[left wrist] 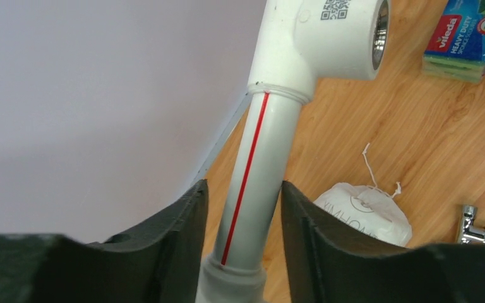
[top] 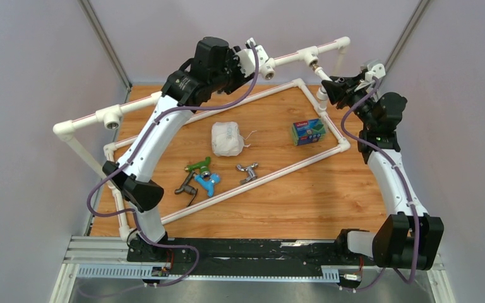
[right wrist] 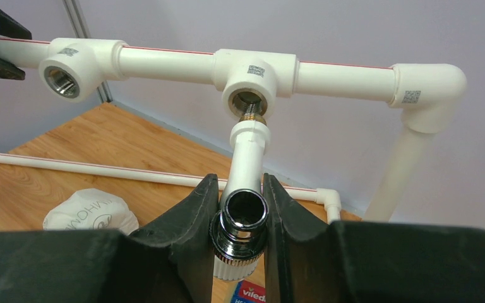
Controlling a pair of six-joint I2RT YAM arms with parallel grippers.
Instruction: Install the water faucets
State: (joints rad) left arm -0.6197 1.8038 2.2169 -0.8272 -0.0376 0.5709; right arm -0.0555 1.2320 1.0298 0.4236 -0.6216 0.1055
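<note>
While at the rail (right wrist: pixel 164 63), white tap (right wrist: pixel 247 151): thread at rightmost socket (right wrist: pixel 248 101).
Right gripper (right wrist: pixel 240 189): clamped on tap's chrome end.
Left gripper (left wrist: pixel 243 189): narrow astride rail, grip unclear.
Other taps (top: pixel 208 183): loose on table (top: pixel 303 196).

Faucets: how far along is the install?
Done: none clearly seated. In hand: right claw grips the white faucet, its thread at a tee socket; left claw straddles the pipe. Remaining: green faucet, blue faucet, dark grey faucet and chrome faucet lie on the table; two other sockets stand empty.
</note>
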